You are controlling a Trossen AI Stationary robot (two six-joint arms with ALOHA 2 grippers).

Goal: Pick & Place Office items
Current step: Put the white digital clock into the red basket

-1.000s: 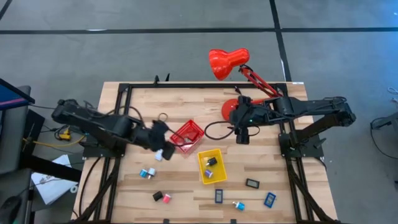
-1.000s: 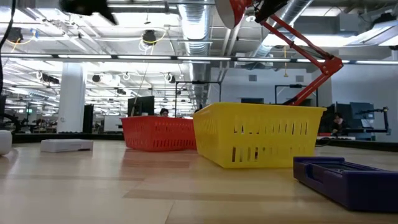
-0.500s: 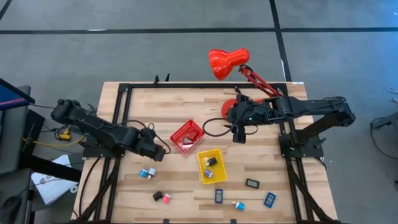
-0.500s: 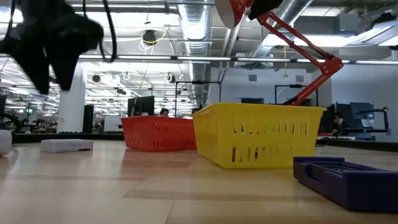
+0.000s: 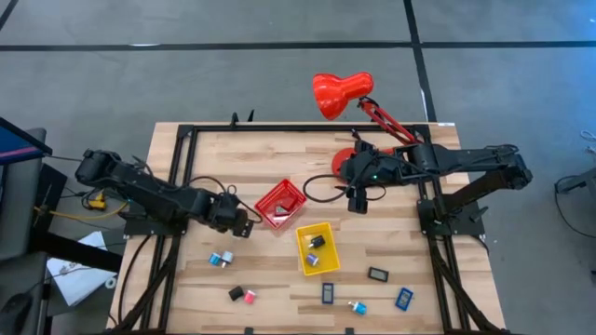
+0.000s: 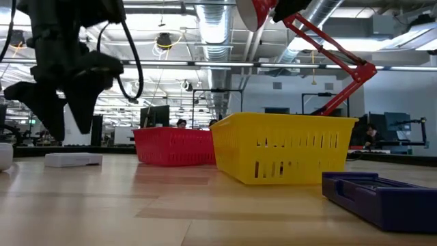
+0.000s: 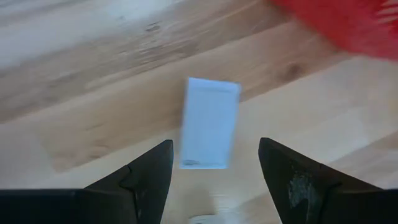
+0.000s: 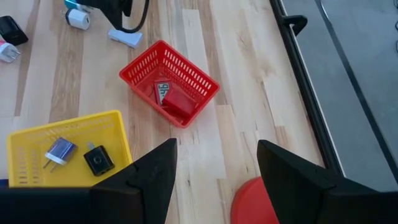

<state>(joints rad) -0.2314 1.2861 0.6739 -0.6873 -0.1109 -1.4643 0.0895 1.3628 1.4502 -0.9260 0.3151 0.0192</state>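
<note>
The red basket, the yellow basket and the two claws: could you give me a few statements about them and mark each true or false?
1. The left claw is open above a flat white piece lying on the table. True.
2. The red basket is empty. False: a red item lies in it.
3. The yellow basket holds two small items. True.
4. The right claw grips a blue block. False: it is open and holds nothing.
5. The red lamp stands inside the yellow basket. False: it stands at the table's far edge.
</note>
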